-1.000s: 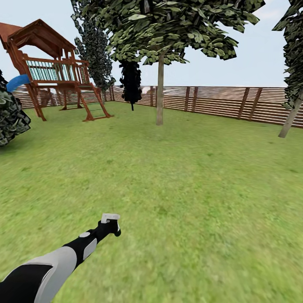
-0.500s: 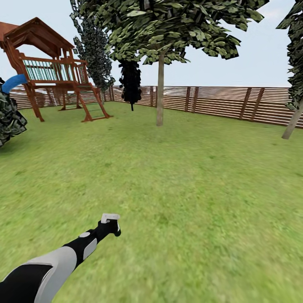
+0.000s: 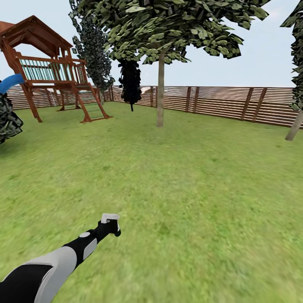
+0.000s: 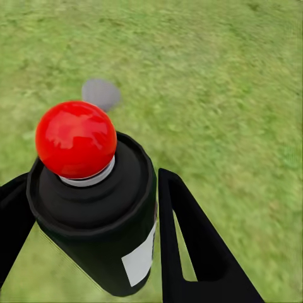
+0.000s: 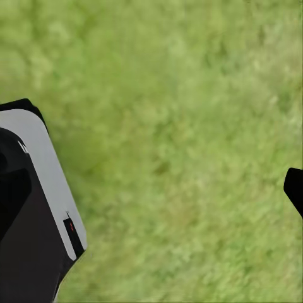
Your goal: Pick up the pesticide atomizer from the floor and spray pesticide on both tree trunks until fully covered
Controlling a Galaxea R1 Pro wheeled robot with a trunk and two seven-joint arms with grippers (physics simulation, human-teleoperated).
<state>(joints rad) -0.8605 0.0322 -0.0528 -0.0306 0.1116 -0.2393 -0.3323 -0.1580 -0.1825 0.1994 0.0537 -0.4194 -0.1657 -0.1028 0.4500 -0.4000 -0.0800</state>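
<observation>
Cylindrical black atomizer (image 4: 95,214), glossy red knob, in left hand (image 4: 88,246).

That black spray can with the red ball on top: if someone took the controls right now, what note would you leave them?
Left tool: shut on the black pesticide can with the red ball top, held out over the green grass lawn.
Right tool: fingers barely in view over grass; open or shut, cannot tell.
Done: can picked up.
Left: the nearer tree's grey-brown trunk stands far ahead, the second trunk by the brown slat fence at right. No white specks seen on either. Drive closer, spray both.
</observation>
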